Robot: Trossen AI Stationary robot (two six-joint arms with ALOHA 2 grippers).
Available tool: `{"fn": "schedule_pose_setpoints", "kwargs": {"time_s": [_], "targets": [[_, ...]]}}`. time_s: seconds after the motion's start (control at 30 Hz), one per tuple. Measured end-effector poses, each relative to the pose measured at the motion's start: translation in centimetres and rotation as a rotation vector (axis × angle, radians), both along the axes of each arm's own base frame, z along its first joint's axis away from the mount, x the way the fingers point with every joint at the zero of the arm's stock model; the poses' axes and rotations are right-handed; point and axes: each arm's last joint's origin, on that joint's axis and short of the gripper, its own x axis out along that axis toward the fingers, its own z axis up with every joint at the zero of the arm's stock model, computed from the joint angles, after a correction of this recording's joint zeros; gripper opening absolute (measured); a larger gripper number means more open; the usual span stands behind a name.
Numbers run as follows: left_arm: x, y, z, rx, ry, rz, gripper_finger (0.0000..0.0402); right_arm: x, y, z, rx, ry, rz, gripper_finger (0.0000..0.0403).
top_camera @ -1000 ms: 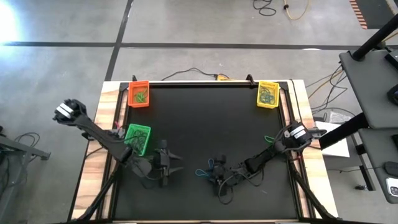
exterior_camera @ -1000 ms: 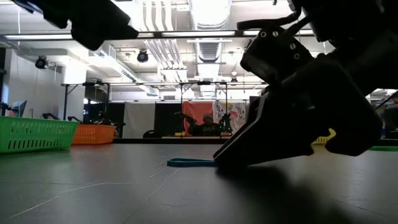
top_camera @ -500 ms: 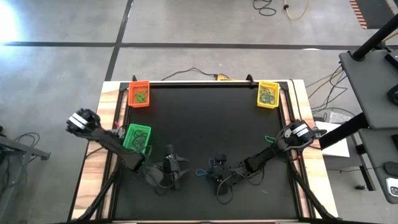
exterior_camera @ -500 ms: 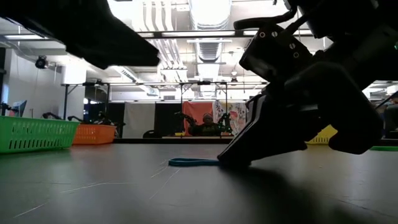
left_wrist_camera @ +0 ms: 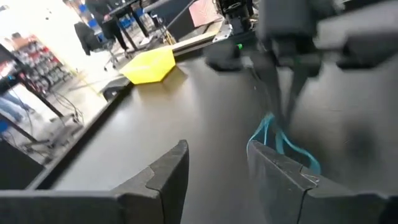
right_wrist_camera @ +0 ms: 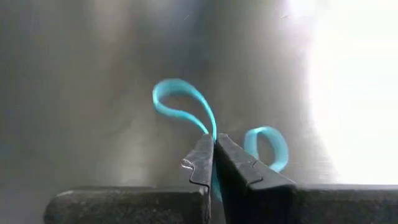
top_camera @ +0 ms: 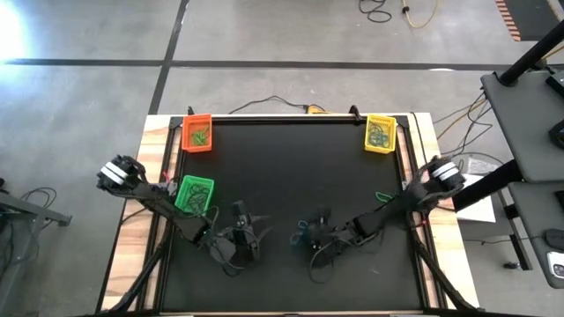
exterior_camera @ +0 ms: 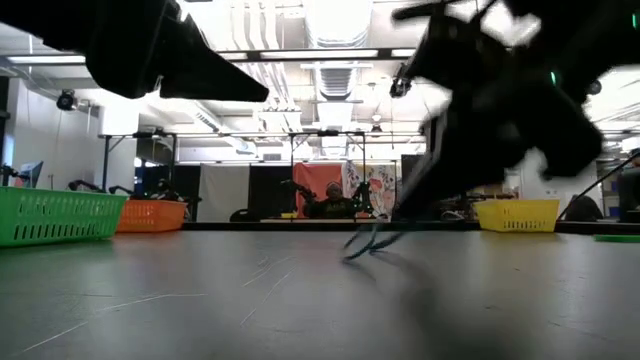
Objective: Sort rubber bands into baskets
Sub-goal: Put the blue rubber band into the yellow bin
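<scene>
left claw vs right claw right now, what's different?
The right claw is shut on a teal rubber band, pinched between its tips; the left claw is open and holds nothing. The right claw has the band off the black table; the left claw hangs just beside it. Both are low over the table's near half.

No readable text, label, brand, number or sign anywhere.

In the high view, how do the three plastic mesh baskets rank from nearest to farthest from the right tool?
Measured from the right tool, shut on a teal rubber band near the table's front middle:
1. Bright green plastic mesh basket, at the left edge, nearest.
2. Yellow plastic mesh basket, back right corner.
3. Orange plastic mesh basket, back left corner, farthest.
</scene>
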Motion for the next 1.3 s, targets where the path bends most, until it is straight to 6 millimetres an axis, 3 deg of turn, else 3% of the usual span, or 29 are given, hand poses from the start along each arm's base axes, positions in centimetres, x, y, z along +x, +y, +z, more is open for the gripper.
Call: {"fn": "schedule_pose_setpoints", "kwargs": {"time_s": [0.2,0.33,0.47,0.77,0.93,1.13,1.3], "targets": [[-0.4,0.6,0.4,0.080,0.010,0.040,0.0138,-1.6,-2.1,4.5,-0.022,-0.011,-0.108,0.0009],[-0.7,0.9,-0.3,0.081,0.022,0.048,0.0133,-2.6,-4.6,7.3,0.004,-0.029,-0.219,0.0009],[-0.7,1.1,-1.1,0.076,0.033,0.058,0.0131,-4.3,-8.7,9.4,-0.007,-0.012,-0.442,0.0009],[-0.6,1.1,-1.2,0.062,0.034,0.055,0.0130,-10.8,-18.9,13.1,-0.110,-0.012,-1.055,0.0009],[-0.7,1.1,-1.2,0.056,0.031,0.054,0.0130,-13.3,-23.7,12.8,-0.119,-0.061,-1.366,0.0009],[-0.6,1.0,-1.0,0.060,0.022,0.049,0.0130,-15.0,-28.7,9.2,0.018,0.030,-1.520,0.0009],[-0.7,1.2,-1.3,0.067,0.032,0.049,0.0130,-15.7,-31.3,7.7,0.001,-0.007,-1.671,0.0009]]}}
